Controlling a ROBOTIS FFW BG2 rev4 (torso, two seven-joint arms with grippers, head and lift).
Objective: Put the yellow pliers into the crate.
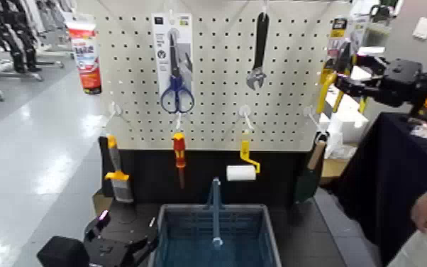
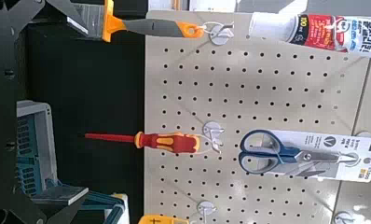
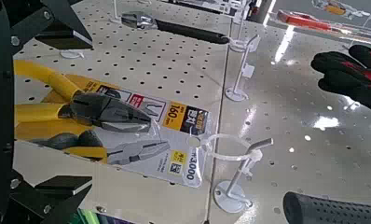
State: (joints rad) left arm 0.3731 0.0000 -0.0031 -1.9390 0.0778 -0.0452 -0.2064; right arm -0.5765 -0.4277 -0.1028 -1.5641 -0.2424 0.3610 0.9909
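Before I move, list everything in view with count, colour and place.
Carded pliers: one, yellow handles, dark jaws, pegboard's right side
Carded scissors: one, blue handles, board's upper left
Wrench: one, black handle, upper right
Glue tube: one, red and white, far left
Screwdriver: one, red, lower middle
Scraper: one, orange and grey, lower left
Paint roller: one, yellow and white, lower right
Basket: one, blue-grey, below
Left gripper: one, black, beside basket
Right gripper: one, black, at pliers

The pliers (image 3: 107, 110) are showing yellow handles and dark metal jaws against a yellow, black and white card (image 3: 165, 140). The scissors (image 1: 177, 92) are wearing blue handles, while the screwdriver (image 2: 170, 142) is pairing red with yellow. The crate (image 1: 266, 226) is showing blue-grey.
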